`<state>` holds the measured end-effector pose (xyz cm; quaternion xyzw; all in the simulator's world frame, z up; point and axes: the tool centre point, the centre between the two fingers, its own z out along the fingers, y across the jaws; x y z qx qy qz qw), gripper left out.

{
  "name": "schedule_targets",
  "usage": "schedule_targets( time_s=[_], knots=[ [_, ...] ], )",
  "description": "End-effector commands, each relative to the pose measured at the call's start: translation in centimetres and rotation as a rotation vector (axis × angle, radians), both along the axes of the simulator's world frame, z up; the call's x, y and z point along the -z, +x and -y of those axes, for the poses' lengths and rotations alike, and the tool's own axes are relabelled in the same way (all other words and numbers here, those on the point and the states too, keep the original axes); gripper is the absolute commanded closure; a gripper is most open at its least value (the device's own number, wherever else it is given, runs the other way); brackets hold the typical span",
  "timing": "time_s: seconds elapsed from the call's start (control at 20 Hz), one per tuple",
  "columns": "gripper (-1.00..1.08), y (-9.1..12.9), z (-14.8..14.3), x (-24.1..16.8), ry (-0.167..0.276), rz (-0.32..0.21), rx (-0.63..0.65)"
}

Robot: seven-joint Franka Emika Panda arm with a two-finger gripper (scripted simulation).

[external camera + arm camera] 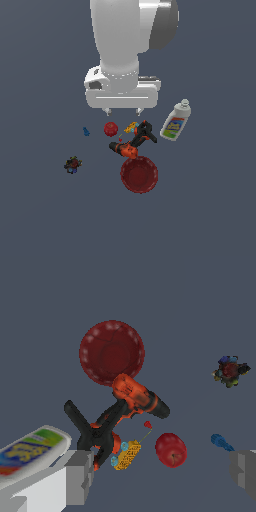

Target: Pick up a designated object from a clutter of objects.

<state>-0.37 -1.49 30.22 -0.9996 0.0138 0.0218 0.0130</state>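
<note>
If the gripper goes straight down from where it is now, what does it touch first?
Probably the red apple or the small yellow piece: both lie between the open jaws of the gripper. The black clamp sits nearer one finger. Depth is unclear.

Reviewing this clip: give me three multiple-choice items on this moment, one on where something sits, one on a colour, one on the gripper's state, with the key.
1. Where does the black clamp lie?
A. inside the red bowl
B. against the orange-black drill
C. alone beside the dark multicoloured bit

2. What colour is the bottle's body?
A. white
B. green
C. black

3. How is the gripper?
A. shut on the red apple
B. shut on the bottle
C. open, holding nothing

Key:
1 B: in the wrist view the clamp's arms cross the drill, while the bowl holds nothing.
2 A: the bottle is white with a coloured label.
3 C: the gripper hangs above the clutter with its fingers wide apart, and the red apple lies free on the floor between them.
</note>
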Motion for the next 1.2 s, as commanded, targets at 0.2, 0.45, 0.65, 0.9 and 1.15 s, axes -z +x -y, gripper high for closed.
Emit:
schedule_targets(
  time_s=[0.2,0.45,0.65,0.9,1.15],
  knots=[
    [-0.92,0.0,-0.5,-0.4,0.001,0.005,-0.02],
    [-0.92,0.1,-1.8,-1.3,0.002,0.018,-0.069],
    [-0.92,0.1,-1.8,-1.3,0.002,0.018,-0.07],
    [-0.92,0.0,-2.2,-0.4,0.0,0.019,-0.064],
    [-0.92,-0.5,-3.1,1.6,-0.006,0.021,-0.05]
  ],
)
